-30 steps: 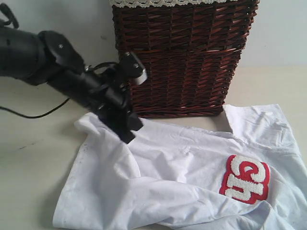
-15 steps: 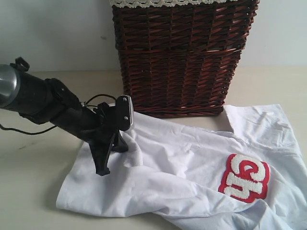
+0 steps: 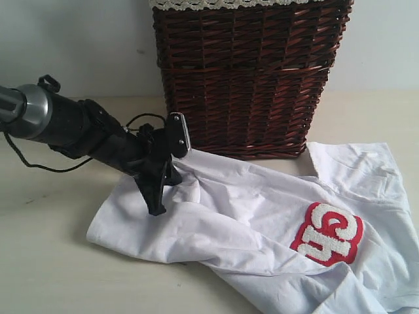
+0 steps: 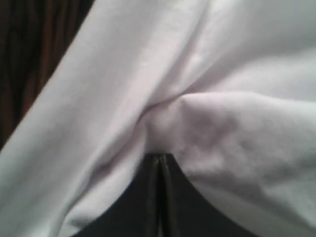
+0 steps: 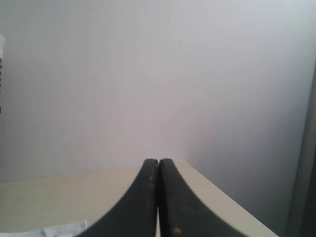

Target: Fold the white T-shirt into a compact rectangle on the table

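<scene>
The white T-shirt (image 3: 249, 222) lies crumpled on the table (image 3: 46, 248) in front of the basket, its red patch (image 3: 327, 234) with white letters facing up on the right. My left gripper (image 3: 157, 208) points down onto the shirt's left part, shut, with cloth puckered at its tips. In the left wrist view the closed left gripper (image 4: 159, 157) pinches a fold of the T-shirt (image 4: 222, 74). The right gripper (image 5: 158, 162) is shut and holds nothing; it hangs over bare table (image 5: 59, 197) and is outside the exterior view.
A dark brown wicker basket (image 3: 249, 78) with lace trim stands at the back, right behind the shirt, and shows as a dark edge (image 4: 29, 59) in the left wrist view. A pale wall (image 5: 148, 74) rises behind the table. A black cable (image 3: 39, 163) trails from the left arm.
The left arm has dropped lower, its gripper still shut on the cloth. The shirt's left side has sunk flatter and drawn in toward the basket; the red patch has shifted slightly left.
</scene>
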Action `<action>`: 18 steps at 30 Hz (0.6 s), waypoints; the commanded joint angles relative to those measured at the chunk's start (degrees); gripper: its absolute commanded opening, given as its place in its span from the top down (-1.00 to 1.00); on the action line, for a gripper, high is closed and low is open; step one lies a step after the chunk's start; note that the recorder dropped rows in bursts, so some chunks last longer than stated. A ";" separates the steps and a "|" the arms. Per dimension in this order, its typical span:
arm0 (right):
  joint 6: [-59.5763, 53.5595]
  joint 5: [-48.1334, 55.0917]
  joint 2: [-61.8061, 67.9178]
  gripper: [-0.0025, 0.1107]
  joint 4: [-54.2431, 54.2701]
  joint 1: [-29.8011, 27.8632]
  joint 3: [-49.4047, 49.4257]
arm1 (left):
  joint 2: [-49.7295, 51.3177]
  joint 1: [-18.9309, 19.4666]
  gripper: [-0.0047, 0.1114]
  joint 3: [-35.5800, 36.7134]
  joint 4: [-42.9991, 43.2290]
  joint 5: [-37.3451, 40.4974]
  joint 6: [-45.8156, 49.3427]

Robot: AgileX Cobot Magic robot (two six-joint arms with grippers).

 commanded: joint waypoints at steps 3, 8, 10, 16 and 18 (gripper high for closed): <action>-0.07 0.60 0.14 0.96 -0.29 0.14 0.24 | -10.20 5.78 0.92 0.92 -0.70 11.21 -19.87; -0.07 0.60 0.14 0.96 -0.29 0.14 0.24 | -15.80 10.09 0.92 2.83 -0.83 22.46 -25.27; -0.07 0.60 0.14 0.96 -0.29 0.14 0.24 | -18.03 11.33 0.92 5.30 -0.83 22.66 -29.43; -0.07 0.60 0.14 0.96 -0.29 0.14 0.24 | -25.32 12.41 0.92 14.78 -0.83 25.08 -25.87; -0.07 0.60 0.14 0.96 -0.29 0.14 0.24 | -26.76 12.28 0.92 18.21 -2.12 32.36 -15.52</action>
